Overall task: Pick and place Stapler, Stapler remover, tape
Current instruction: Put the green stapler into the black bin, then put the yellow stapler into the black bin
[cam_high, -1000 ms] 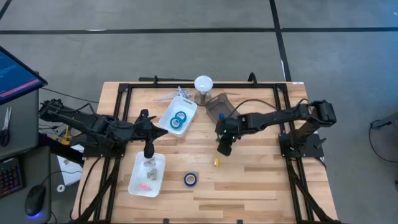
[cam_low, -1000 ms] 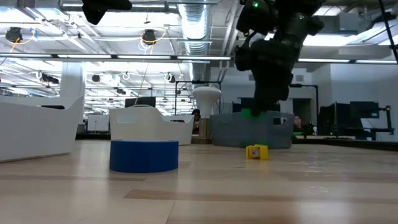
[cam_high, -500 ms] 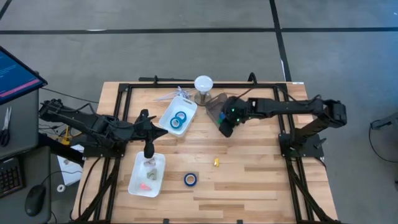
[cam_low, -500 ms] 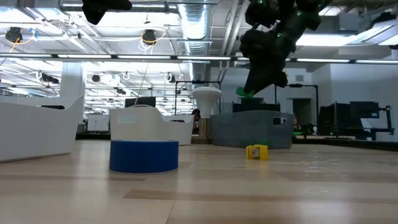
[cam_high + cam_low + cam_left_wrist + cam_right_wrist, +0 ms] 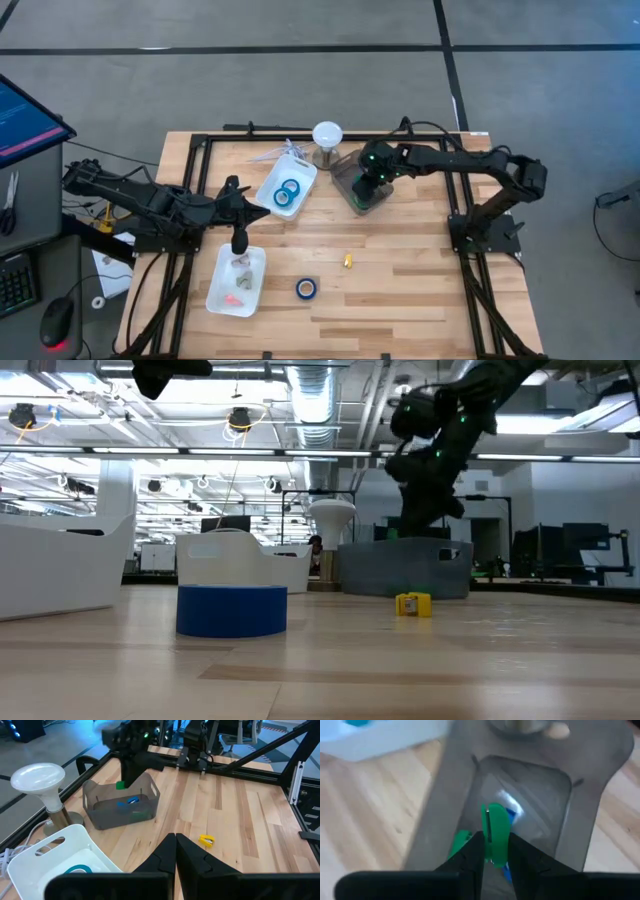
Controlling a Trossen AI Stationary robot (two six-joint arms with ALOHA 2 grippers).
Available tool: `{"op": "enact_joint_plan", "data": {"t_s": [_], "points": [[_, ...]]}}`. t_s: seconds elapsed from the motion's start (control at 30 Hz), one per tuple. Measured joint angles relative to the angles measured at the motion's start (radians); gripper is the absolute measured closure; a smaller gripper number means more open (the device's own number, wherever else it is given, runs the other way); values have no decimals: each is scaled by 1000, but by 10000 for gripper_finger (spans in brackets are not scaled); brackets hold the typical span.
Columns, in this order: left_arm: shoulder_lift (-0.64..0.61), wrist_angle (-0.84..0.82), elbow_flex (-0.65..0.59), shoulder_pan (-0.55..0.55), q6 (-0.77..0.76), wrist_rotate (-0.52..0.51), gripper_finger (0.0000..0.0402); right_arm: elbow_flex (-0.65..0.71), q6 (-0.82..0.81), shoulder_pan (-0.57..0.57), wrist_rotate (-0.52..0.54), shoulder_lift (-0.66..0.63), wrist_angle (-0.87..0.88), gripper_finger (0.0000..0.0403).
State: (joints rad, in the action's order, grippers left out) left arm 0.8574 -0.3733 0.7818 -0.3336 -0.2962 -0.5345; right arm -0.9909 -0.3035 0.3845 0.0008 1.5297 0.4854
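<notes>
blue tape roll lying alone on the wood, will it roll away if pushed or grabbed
The blue tape roll lies flat on the table, so it would probably slide, not roll. Its ring shape looks stiff and likely light. Tipped onto its edge, it could roll.

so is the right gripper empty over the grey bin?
No, in the right wrist view the right gripper is shut on a green item above the grey bin.

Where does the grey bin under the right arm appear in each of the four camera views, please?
High view: grey bin right of top centre, beside the white lamp.
Low view: right of centre, behind the yellow piece.
Left wrist view: left of centre, beside the lamp.
Right wrist view: fills the middle, behind the right gripper.
Shared landmark: the lamp.
</notes>
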Motion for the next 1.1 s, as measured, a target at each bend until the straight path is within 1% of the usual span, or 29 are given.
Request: {"op": "enact_joint_plan", "data": {"t_s": [0.13,0.27,0.57,0.7,1.1], "points": [[0,0,0,0,0,0,400,0,0,24,-1,57,1,337],[0,0,0,0,0,0,400,0,0,25,-1,104,0,337],[0,-1,0,0,0,0,400,1,7,24,0,128,-16,332],[0,-1,0,0,0,0,400,1,7,24,0,128,-17,314],[0,-1,0,0,0,0,400,1,18,23,-1,128,-18,241]]}}
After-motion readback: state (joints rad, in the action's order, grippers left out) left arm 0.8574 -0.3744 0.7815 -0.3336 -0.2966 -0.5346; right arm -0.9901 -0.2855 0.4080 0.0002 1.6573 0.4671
